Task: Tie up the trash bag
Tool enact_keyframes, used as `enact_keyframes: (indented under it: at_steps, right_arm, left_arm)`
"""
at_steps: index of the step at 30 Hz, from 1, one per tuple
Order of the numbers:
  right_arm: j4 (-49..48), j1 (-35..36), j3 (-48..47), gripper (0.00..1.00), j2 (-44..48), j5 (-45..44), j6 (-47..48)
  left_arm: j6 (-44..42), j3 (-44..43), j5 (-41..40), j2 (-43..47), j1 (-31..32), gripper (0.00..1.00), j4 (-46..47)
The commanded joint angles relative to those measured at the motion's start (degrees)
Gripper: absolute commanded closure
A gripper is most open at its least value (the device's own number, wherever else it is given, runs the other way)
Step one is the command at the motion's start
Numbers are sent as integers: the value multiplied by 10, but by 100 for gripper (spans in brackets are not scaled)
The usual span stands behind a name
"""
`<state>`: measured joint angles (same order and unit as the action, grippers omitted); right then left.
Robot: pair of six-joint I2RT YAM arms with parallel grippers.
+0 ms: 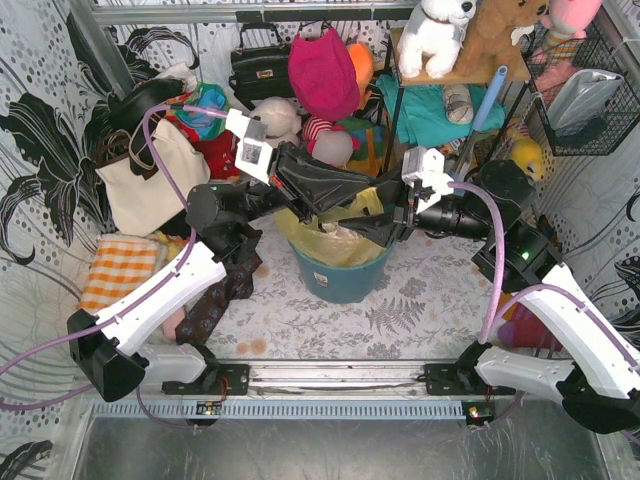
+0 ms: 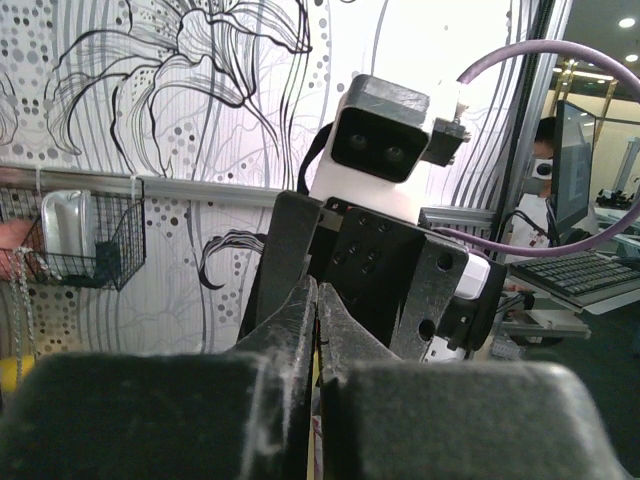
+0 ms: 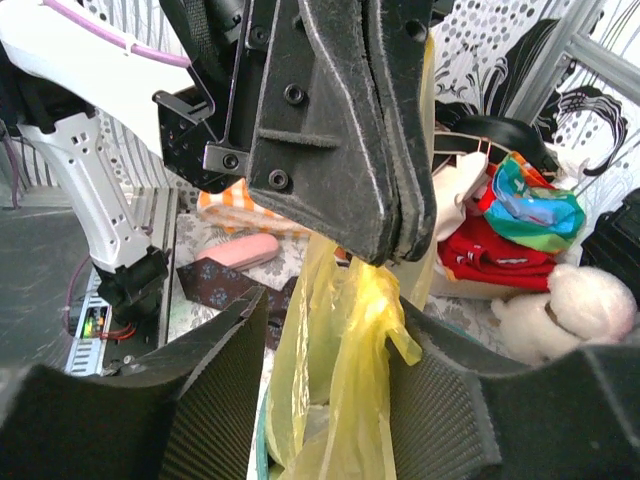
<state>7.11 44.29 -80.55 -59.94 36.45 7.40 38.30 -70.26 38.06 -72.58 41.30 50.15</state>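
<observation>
The yellow trash bag [image 1: 330, 240] sits in the round teal bin [image 1: 340, 278] at the table's middle. My left gripper [image 1: 362, 190] reaches in from the left and is shut on the bag's gathered top edge, holding it up above the bin. In the right wrist view its fingertips [image 3: 385, 240] pinch the yellow plastic [image 3: 350, 380], which hangs down as a twisted strand. My right gripper [image 3: 335, 310] is open, one finger on each side of that strand just below the left gripper. In the left wrist view my left gripper [image 2: 319, 292] shows a thin yellow strip between shut fingers.
A cream tote bag [image 1: 150, 180] and an orange checked cloth [image 1: 118, 270] lie at the left. A dark floral cloth [image 1: 215, 300] and a pink case [image 3: 235, 250] lie beside the bin. Plush toys, clothes and a black handbag [image 1: 262, 65] crowd the back; a wire basket [image 1: 585, 100] hangs right.
</observation>
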Motion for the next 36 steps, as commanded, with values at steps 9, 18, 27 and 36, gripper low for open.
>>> enact_keyframes:
  at_steps: [9, 18, 27, 36]
  right_arm:
    - [18, -9, 10, 66, 27, -21, 28]
    - [25, -10, 2, 70, 19, -21, 29]
    - [27, -11, 12, 62, 25, -38, 28]
    - [23, -12, 43, 52, 54, -60, 26]
  left_arm:
    - [-53, -33, 26, 10, -3, 45, -109]
    - [-91, -59, 67, 34, -3, 36, -178]
    - [-114, -58, 74, 48, -5, 41, -204]
    - [-98, -65, 105, 33, -5, 45, -189]
